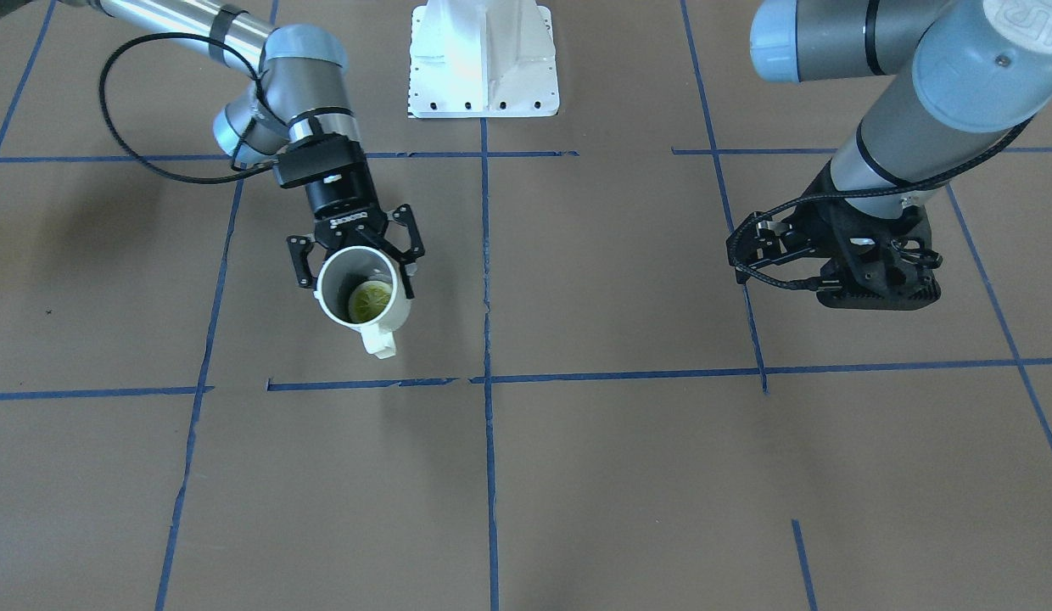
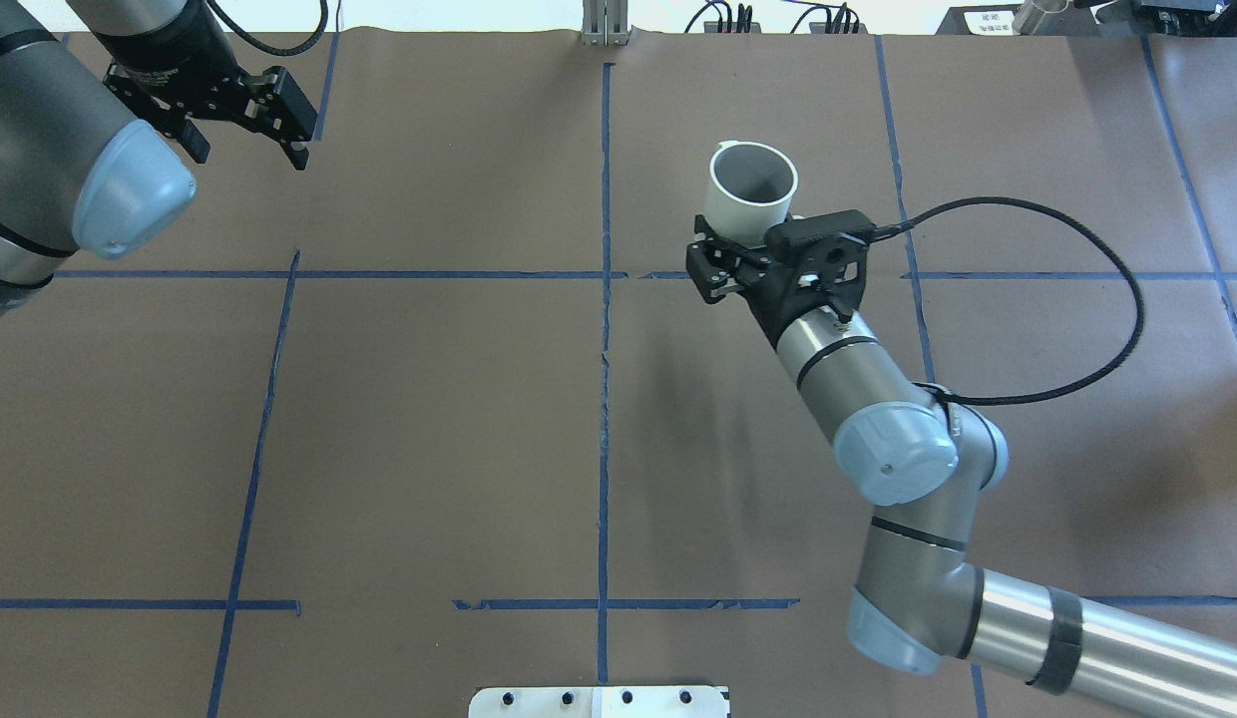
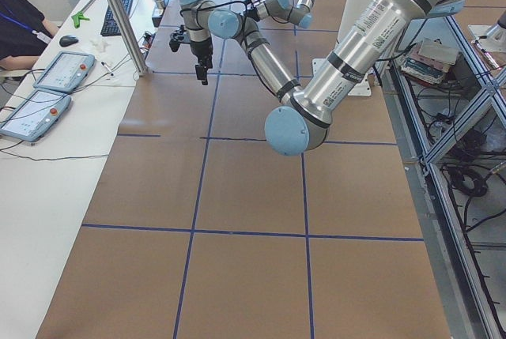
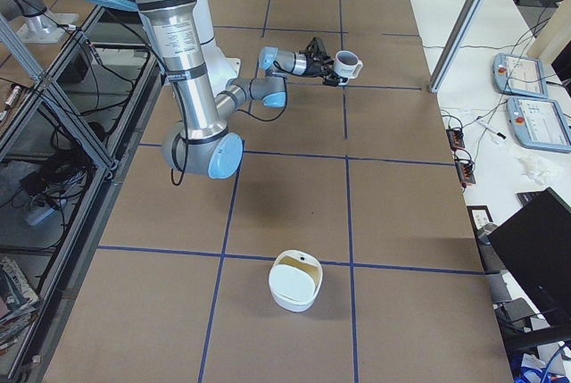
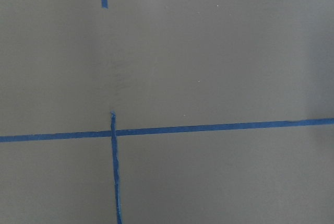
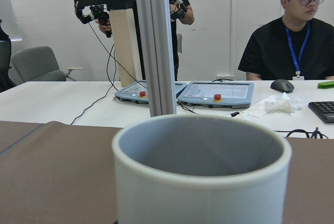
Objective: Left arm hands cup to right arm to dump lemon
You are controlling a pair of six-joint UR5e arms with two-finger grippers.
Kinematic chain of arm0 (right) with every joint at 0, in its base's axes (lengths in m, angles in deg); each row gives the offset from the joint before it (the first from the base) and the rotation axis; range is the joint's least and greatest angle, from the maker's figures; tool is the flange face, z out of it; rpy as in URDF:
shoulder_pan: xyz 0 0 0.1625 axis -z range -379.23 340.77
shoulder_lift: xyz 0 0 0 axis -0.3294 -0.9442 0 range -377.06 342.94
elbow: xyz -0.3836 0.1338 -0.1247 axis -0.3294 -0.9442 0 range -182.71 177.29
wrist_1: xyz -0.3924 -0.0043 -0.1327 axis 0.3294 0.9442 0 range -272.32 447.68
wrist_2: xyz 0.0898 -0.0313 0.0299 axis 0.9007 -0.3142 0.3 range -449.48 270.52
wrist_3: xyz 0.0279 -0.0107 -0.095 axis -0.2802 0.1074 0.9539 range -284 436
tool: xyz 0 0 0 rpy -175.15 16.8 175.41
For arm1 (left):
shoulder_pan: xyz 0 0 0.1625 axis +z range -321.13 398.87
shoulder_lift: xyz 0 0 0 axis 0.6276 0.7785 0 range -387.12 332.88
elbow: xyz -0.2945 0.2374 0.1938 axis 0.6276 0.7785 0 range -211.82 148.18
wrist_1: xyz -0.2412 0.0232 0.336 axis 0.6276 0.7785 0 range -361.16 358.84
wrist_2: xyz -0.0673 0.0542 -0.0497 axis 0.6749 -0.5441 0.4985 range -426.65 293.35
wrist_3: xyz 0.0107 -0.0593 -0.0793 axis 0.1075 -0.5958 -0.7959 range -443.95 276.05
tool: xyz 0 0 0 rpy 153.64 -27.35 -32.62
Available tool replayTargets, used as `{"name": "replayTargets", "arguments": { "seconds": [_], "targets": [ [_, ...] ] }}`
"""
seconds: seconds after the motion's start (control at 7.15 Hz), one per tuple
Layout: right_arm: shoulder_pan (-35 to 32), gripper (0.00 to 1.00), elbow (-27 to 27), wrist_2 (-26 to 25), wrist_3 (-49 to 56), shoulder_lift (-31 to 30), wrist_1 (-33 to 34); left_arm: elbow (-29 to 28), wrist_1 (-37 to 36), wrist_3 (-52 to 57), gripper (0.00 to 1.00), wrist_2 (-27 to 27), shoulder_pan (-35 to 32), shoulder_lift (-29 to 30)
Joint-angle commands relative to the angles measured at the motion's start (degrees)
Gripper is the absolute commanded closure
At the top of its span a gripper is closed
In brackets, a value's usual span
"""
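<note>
Left arm (image 1: pixel 903 127): drawn off to its own side of the table, well apart from the cup.
Left gripper (image 2: pixel 247 140): fingers spread, nothing between them; its wrist view shows only bare brown table (image 5: pixel 219 51) and blue tape.
Right arm (image 2: pixel 863 399): reaches out over the right half of the table.
Right gripper (image 1: pixel 356 270): closed around the cup's wall, one finger on each side, low on the body.
Cup (image 2: pixel 750 194): held clear of the table, mouth up and roughly level, handle on the far side from the robot. I judge it stiff, light, glazed and slippery, and breakable if dropped. The body grip looks sound for tipping.
Lemon (image 1: pixel 370 300): lies loose on the cup's floor. Small and light, it should slide out once the cup tips far enough.
</note>
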Motion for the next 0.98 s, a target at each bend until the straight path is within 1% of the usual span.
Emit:
{"name": "replayTargets", "arguments": {
  "seconds": [0.0, 0.28, 0.42, 0.56, 0.7, 0.84],
  "targets": [
    [-2.3, 0.45, 5.7, 0.4, -1.0, -11.5, -4.6, 0.0, 0.0, 1.7, 0.00, 0.1, -1.1, -0.9],
    [-2.8, 0.44, 5.8, 0.4, -2.9, -23.7, -20.5, 0.0, -0.6, 1.7, 0.00, 0.0, -1.2, -1.1],
    [-4.2, 0.44, 5.8, 0.3, -6.4, -26.5, -23.0, 0.0, -0.6, 1.7, 0.00, 0.0, -1.2, -1.1],
    [-5.0, 0.45, 5.8, 0.4, -11.9, -28.3, -23.3, 0.0, -0.6, 1.7, 0.00, 0.0, -1.1, -1.1],
    [-5.5, 0.46, 5.6, 0.5, -20.8, -29.7, -25.0, 0.0, -0.6, 1.5, 0.00, 0.1, -1.1, -1.0],
    [-6.3, 0.49, 5.3, 1.3, -25.3, -31.5, -28.3, -0.1, -0.5, 1.4, 0.00, 0.1, -1.0, -1.0]
  ]
}}
